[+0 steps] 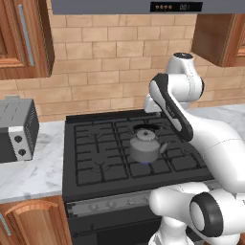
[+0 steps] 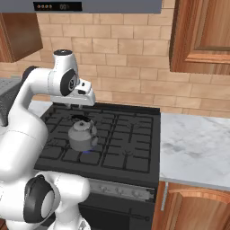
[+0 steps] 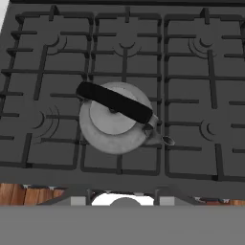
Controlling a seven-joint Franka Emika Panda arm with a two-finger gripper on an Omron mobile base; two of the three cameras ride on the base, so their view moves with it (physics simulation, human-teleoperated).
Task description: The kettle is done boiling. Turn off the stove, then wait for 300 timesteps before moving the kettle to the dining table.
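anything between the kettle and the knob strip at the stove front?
Just bare black grate: in the left base view the kettle sits mid-stove, with nothing standing between it and the knob strip.

A tan brick wall (image 1: 95, 72) is running behind the marble counter (image 2: 197, 148). Wooden cabinets (image 2: 202, 36) are hanging above that counter, a grey hood (image 1: 143, 5) is jutting overhead, and a toaster oven (image 1: 16, 129) is sitting on its left end.

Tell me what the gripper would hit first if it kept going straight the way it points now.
Probably the kettle: the gripper points down at the stove, and the kettle's dark handle sits near the middle of the hand view. Depth is unclear.
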